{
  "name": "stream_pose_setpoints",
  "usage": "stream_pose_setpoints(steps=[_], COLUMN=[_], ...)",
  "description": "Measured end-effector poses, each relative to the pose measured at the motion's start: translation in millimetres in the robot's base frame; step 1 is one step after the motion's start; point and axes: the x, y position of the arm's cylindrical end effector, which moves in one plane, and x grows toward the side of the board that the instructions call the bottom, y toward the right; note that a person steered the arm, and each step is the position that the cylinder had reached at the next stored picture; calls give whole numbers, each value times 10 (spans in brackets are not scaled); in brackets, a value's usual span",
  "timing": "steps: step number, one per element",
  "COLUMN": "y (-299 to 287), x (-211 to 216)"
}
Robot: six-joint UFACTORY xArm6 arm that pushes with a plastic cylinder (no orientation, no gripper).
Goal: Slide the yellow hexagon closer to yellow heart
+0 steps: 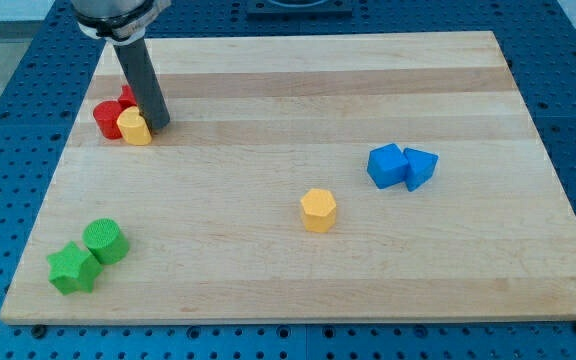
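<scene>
The yellow hexagon (319, 210) lies near the middle of the wooden board (298, 90), slightly toward the view's bottom. The yellow heart (134, 127) sits at the view's upper left, touching a red block (107, 119). Another red block (128, 96) shows partly behind the rod. My tip (159, 124) rests on the board just right of the yellow heart, touching or nearly touching it, and far to the upper left of the yellow hexagon.
A blue cube (386, 165) and a blue wedge-like block (420, 168) sit together at the view's right. A green cylinder (105, 241) and a green star-like block (73, 268) sit together at the lower left, near the board's edge.
</scene>
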Motion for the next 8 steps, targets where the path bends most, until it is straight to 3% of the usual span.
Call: stream_pose_setpoints(steps=[3,4,5,8], y=[2704,3059,3054,2163], x=[1376,2101,2209,1666])
